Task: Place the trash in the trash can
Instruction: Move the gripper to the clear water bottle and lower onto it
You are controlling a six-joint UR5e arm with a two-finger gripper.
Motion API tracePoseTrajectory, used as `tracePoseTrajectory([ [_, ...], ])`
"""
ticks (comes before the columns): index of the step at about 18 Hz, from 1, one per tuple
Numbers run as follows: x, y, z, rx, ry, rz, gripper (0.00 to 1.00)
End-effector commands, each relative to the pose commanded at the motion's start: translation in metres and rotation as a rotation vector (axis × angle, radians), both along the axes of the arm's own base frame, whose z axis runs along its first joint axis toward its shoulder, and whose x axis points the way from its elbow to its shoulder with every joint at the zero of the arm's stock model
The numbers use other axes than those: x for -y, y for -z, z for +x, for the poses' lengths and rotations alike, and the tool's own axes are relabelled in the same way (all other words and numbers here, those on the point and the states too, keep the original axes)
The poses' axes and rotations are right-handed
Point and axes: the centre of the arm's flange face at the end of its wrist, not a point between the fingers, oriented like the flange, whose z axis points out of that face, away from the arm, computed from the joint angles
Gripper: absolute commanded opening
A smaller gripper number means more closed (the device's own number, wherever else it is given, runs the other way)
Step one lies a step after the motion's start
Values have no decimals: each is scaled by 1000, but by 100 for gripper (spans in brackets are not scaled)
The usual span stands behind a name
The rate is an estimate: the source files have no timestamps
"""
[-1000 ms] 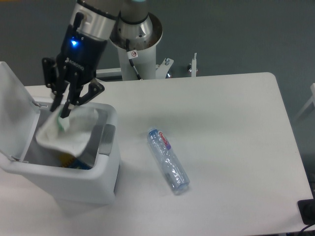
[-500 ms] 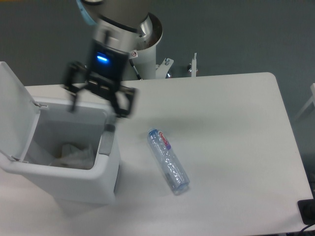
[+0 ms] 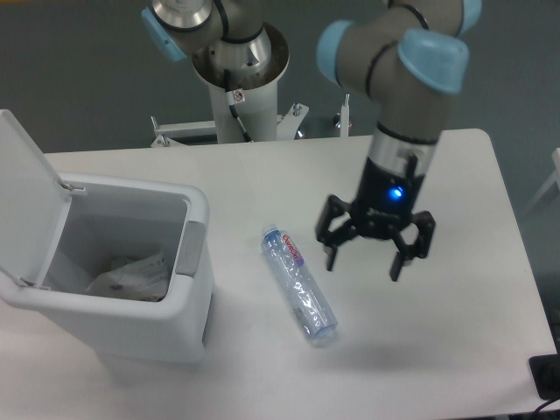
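Observation:
The crushed clear plastic bottle [image 3: 299, 284] with a red-white label lies flat on the white table, its blue cap towards the back left. The crumpled whitish wrapper [image 3: 131, 275] lies inside the white trash can [image 3: 188, 302], whose flip lid [image 3: 22, 197] stands open at the left. My gripper [image 3: 362, 262] hangs open and empty above the table, to the right of the bottle and apart from it.
The arm's grey base column [image 3: 241, 79] stands at the table's back edge. The table's right edge [image 3: 521, 245] is near the gripper's side. A dark object [image 3: 547, 376] sits at the front right corner.
The gripper let the wrapper go into the can, then swung from above the can across to the right of the bottle. The bottle has not moved.

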Motion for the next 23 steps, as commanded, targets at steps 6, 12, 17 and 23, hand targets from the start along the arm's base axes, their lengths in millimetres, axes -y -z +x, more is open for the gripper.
tracePoseTrajectory([
  [6, -37, 48, 10, 108, 45, -159, 100],
  [12, -80, 101, 11, 120, -3, -325, 100],
  [17, -85, 131, 15, 99, -18, -424, 100],
  [23, -102, 155, 35, 125, -26, -458, 100],
])
